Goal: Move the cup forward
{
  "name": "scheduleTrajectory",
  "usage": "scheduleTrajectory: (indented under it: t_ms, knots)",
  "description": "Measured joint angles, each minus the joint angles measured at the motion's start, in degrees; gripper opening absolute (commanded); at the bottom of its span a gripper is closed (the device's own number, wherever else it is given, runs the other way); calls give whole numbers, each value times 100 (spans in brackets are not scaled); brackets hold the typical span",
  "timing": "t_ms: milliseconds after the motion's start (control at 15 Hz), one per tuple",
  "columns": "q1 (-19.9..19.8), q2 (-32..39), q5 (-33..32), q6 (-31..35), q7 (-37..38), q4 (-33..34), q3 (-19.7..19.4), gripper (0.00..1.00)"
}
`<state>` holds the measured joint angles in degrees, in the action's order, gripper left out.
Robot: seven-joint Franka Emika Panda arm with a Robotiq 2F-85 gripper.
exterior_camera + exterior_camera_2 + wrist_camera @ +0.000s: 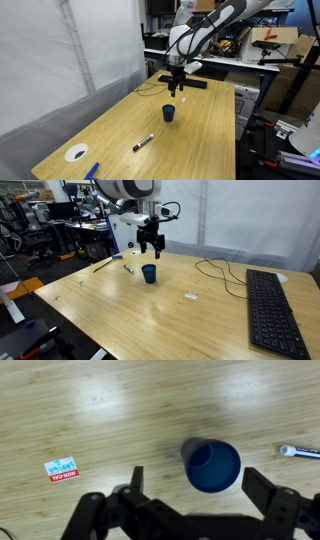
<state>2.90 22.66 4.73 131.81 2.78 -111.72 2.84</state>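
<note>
The small dark blue cup (169, 113) stands upright on the wooden table (190, 145), also seen in the exterior view from the keyboard end (149, 274) and from above in the wrist view (211, 466). My gripper (175, 88) hangs above the cup, apart from it, in both exterior views (152, 250). In the wrist view my gripper (196, 488) is open and empty, its two fingers spread wide on either side of the cup's rim below.
A black-and-white marker (143, 143) lies near the cup, also showing in the wrist view (300, 451). A flat white disc (76, 153) and a blue item (92, 171) sit at a table corner. A black keyboard (270, 305) and cable (225, 272) lie at one end. A small label (62, 468) lies on the wood.
</note>
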Motion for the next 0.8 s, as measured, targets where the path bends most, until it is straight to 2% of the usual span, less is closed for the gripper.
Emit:
scheduleTrajectory:
  t_ms: [333, 800]
  knots:
    - [0, 292, 29, 400, -2, 31, 18, 100]
    - [6, 766, 35, 523, -2, 329, 109, 100]
